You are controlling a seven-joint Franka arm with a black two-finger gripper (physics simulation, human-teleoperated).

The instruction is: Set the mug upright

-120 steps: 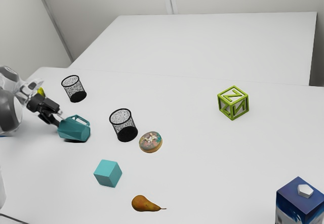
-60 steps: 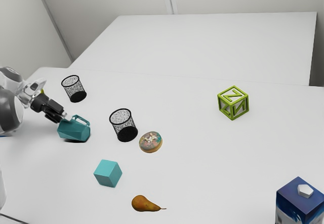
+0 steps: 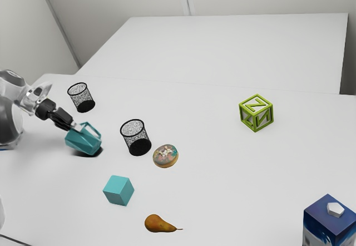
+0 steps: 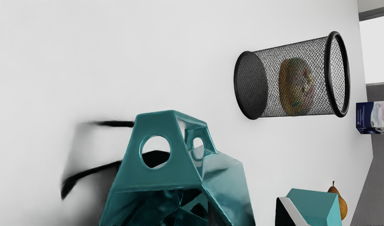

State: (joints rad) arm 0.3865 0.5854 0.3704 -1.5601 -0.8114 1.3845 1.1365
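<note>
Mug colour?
Teal. The mug shows best in the wrist view.

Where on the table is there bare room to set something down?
In the exterior view, the widest bare patch of the table lies between the donut, green block, carton and pear. Another runs between the far mesh cup and the green block. It is crowded around the gripper, mug and near mesh cup.

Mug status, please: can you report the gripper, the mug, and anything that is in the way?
Gripper at mug's open end. Mug tilted, not upright. Two mesh baskets nearby, neither touching mug.
</note>
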